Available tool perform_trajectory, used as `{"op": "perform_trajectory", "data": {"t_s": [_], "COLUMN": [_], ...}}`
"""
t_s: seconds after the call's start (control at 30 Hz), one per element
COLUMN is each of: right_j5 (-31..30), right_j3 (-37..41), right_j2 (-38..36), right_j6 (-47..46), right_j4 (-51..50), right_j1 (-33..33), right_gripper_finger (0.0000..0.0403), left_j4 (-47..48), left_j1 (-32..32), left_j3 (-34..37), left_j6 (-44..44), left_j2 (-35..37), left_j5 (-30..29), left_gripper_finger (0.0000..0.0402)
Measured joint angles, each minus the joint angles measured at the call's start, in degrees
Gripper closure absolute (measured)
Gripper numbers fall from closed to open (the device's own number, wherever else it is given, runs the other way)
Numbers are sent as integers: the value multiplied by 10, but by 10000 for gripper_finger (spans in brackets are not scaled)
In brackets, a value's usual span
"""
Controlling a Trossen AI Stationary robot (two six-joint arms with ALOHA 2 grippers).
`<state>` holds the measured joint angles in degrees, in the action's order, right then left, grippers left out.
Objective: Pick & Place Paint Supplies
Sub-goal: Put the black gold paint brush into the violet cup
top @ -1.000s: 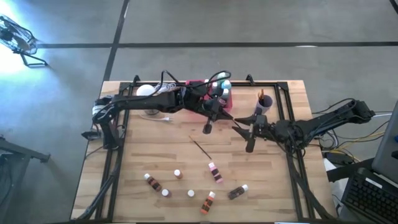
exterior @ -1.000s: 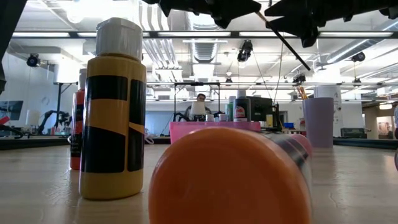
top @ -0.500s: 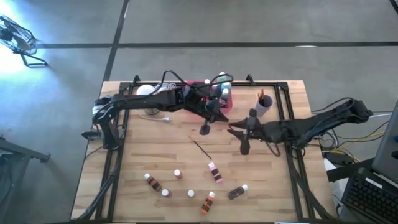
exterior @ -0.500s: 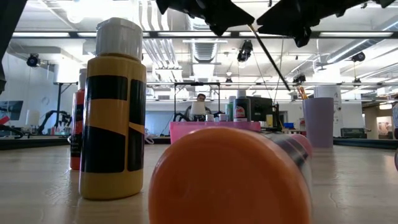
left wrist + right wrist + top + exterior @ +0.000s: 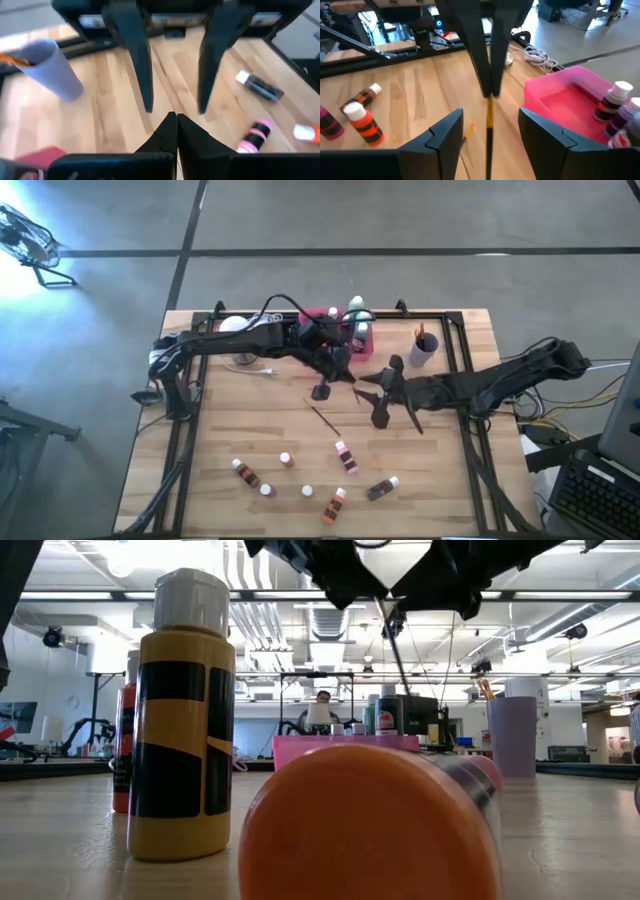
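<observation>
My left gripper point(image 5: 348, 376) is over the middle of the table, shut on a thin dark paintbrush point(image 5: 488, 135). In the low view the paintbrush point(image 5: 392, 645) hangs slanting below it. My right gripper point(image 5: 491, 113) faces it from the table's right, open, with one finger on either side of the brush and clear of it. A second brush point(image 5: 322, 418) lies flat on the table. Several small white-capped bottles point(image 5: 345, 455) lie or stand near the front edge. Other bottles point(image 5: 360, 330) stand in the pink tray point(image 5: 368, 352). My left gripper pinches the paintbrush at its upper end point(image 5: 489, 100) between its two shut fingertips point(image 5: 485, 75). The fingers slant down toward the table's right. The brush hangs below them, steep and a little slanted, clear of the table.
A lilac cup point(image 5: 423, 348) holding brushes stands at the back right, and a white globe lamp point(image 5: 235, 325) with a cord at the back left. In the low view a yellow-and-black bottle point(image 5: 180, 720) and the orange base of a lying bottle are close to the camera. Black rails frame the table.
My right gripper has moved toward the table's left, up to my left gripper, and now has a finger on either side of the brush. My left gripper has tipped downward, and the held brush has swung from a shallow slant to a steeper one.
</observation>
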<state>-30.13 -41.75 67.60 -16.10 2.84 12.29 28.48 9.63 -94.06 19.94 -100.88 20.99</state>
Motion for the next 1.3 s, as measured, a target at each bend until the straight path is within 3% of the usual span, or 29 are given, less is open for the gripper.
{"op": "perform_trajectory", "data": {"t_s": [0.23,0.43,0.77,1.2,1.3], "right_j5": [1,2,0,1,1], "right_j3": [-13,-24,-26,-26,-26], "right_j2": [25,38,38,49,52], "right_j6": [1,10,11,15,17], "right_j4": [4,9,10,24,23], "right_j1": [0,-3,-15,-22,-23], "right_gripper_finger": [202,217,277,386,388], "left_j4": [1,-10,-10,-12,-12], "left_j1": [0,-1,-1,-1,-1], "left_j3": [1,0,0,0,0], "left_j6": [-1,-1,0,0,0], "left_j2": [0,0,0,0,0], "left_j5": [1,5,5,2,1], "left_gripper_finger": [401,401,401,401,401]}}
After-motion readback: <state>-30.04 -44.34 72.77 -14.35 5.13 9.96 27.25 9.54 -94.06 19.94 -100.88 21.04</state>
